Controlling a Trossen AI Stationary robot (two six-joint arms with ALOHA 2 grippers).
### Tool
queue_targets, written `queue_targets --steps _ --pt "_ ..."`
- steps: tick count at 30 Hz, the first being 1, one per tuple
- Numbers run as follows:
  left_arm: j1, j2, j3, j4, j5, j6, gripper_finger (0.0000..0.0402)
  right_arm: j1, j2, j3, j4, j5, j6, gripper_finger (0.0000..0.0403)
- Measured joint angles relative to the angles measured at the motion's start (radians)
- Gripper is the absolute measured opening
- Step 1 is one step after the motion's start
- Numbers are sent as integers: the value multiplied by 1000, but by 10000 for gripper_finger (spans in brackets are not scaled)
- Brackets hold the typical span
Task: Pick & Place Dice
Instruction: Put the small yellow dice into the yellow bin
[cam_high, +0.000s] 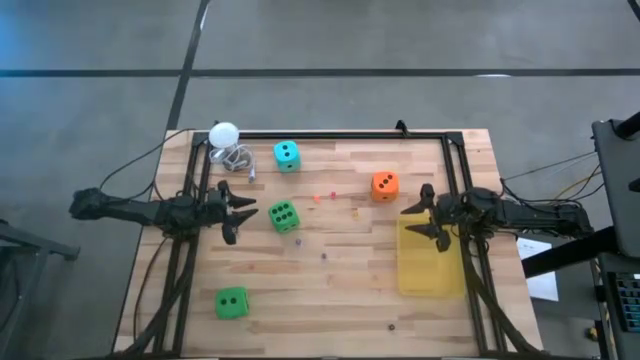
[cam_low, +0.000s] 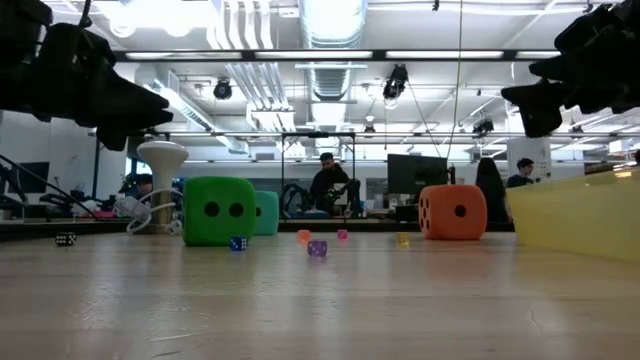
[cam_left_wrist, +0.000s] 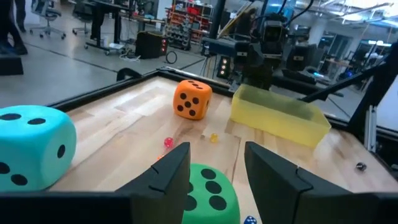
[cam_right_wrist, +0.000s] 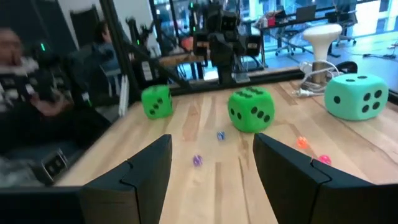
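Four large dice and several small ones on table; the large ones: two green (cam_high: 283, 216) (cam_high: 231, 303), one teal (cam_high: 286, 154), one orange (cam_high: 384, 185). Left gripper (cam_high: 240, 213) and right gripper (cam_high: 418, 219) both spread, empty.

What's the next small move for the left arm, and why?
Probably ease the left gripper forward and down over the green die: it is open, the die sits just ahead of it, untouched, and the yellow bin holds nothing.

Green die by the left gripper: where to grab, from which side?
Take the green die across two opposite flat side faces, coming level from the left gripper, already open beside it. It sits flat and clear of other dice; it looks soft, so squeeze mid-height.
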Motion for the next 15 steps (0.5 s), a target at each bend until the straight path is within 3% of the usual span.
queue_targets --steps 7,15 --pt "0 0 0 3 0 44 159 0 0 0 42 53 -44 219" --pt "0 1 15 25 7 -48 159 0 102 40 60 123 -123 219"
